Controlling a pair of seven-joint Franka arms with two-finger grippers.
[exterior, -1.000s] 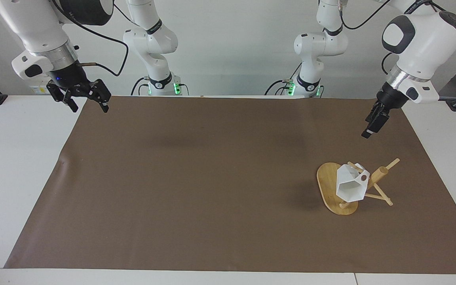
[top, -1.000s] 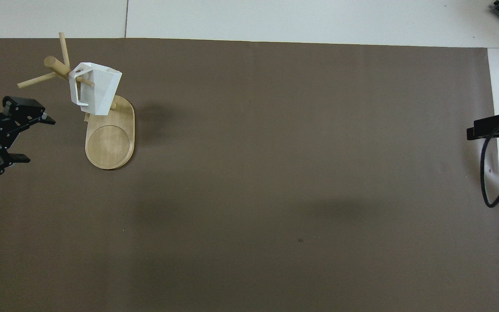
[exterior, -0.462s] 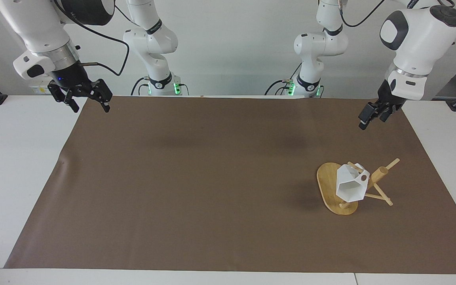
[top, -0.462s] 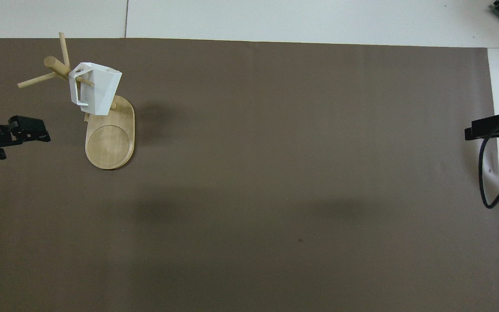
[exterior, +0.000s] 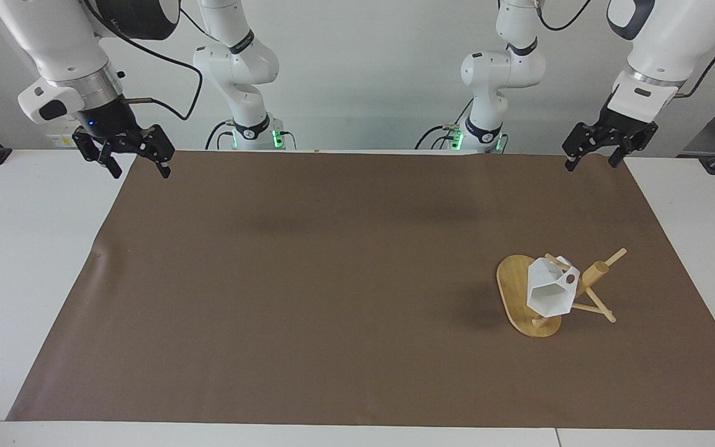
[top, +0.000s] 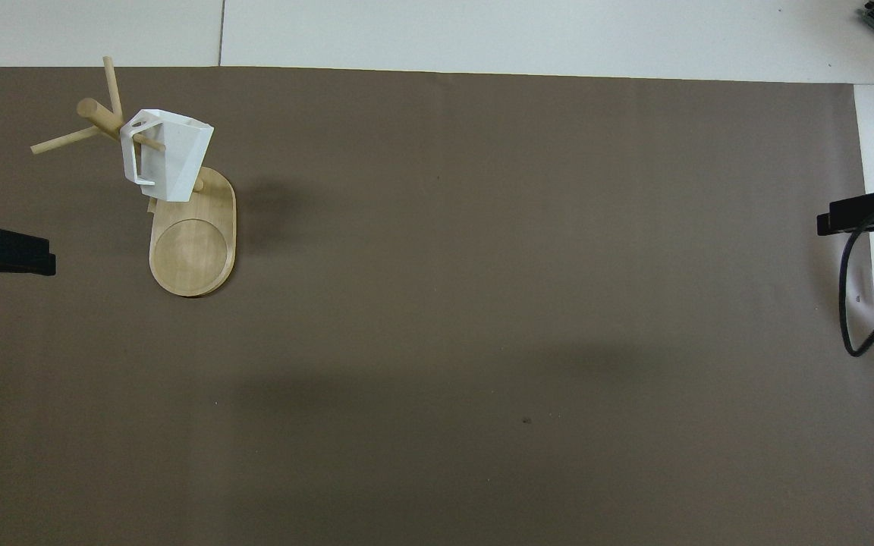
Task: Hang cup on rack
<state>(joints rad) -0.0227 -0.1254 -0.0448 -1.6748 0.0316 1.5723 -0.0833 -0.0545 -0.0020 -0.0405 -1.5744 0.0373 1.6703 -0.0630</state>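
In the facing view the cup hangs by its handle on a peg of the bamboo rack, toward the left arm's end of the tabletop, so the hanging looks done. The left gripper and right gripper hover with fingers spread and empty, well apart from the cup. In the overhead view the cup tilts over the rack's oval base, with the left gripper off beside the rack.
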